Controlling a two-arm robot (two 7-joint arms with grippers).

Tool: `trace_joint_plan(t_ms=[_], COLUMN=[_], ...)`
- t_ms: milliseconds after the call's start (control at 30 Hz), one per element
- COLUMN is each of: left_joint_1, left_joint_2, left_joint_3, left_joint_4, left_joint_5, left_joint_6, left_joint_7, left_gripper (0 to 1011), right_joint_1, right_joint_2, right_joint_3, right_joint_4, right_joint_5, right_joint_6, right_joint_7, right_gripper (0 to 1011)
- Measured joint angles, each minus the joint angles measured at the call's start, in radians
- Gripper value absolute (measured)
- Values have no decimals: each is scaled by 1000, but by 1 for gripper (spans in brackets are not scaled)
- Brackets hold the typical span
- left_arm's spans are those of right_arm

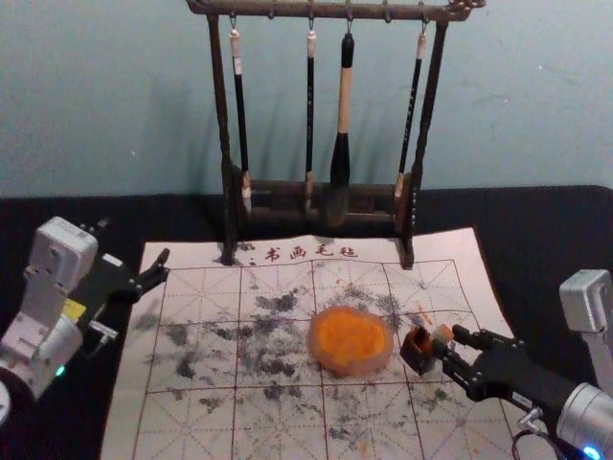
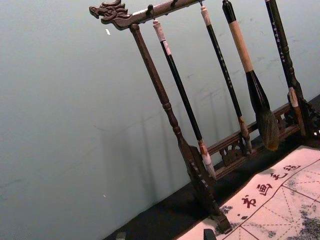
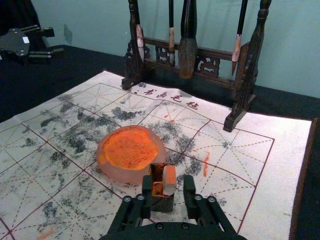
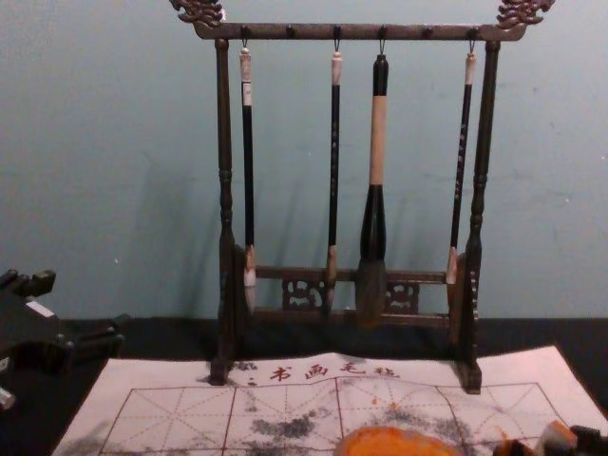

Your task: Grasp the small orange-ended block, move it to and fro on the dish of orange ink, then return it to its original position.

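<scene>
The small orange-ended block (image 3: pixel 169 180) sits at the edge of a small dark box (image 3: pixel 162 204), whether inside or against it I can't tell, between the spread fingers of the right gripper (image 1: pixel 452 343). Near the box, toward the robot's left, lies the dish of orange ink (image 1: pixel 351 341) on the gridded mat (image 1: pixel 201 422); the left gripper (image 1: pixel 164 267) is parked, spread, at the mat's left edge.

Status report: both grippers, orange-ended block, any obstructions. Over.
Right gripper open around orange-ended block, not gripping. Left gripper open, off to the left. Dark box close by block, might snag fingers.
</scene>
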Motion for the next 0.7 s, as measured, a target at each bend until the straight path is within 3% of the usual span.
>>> trace_joint_plan(t_ms=[300, 700], left_joint_1=[0, 0], left_joint_2=[0, 0], left_joint_3=[0, 0], left_joint_4=[0, 0], left_joint_5=[0, 0], left_joint_6=[0, 0], left_joint_7=[0, 0], left_gripper=[1001, 1001], right_joint_1=[0, 0], right_joint_2=[0, 0], right_joint_3=[0, 0], right_joint_4=[0, 0], right_joint_5=[0, 0], right_joint_6=[0, 0], right_joint_7=[0, 0], right_gripper=[97, 57])
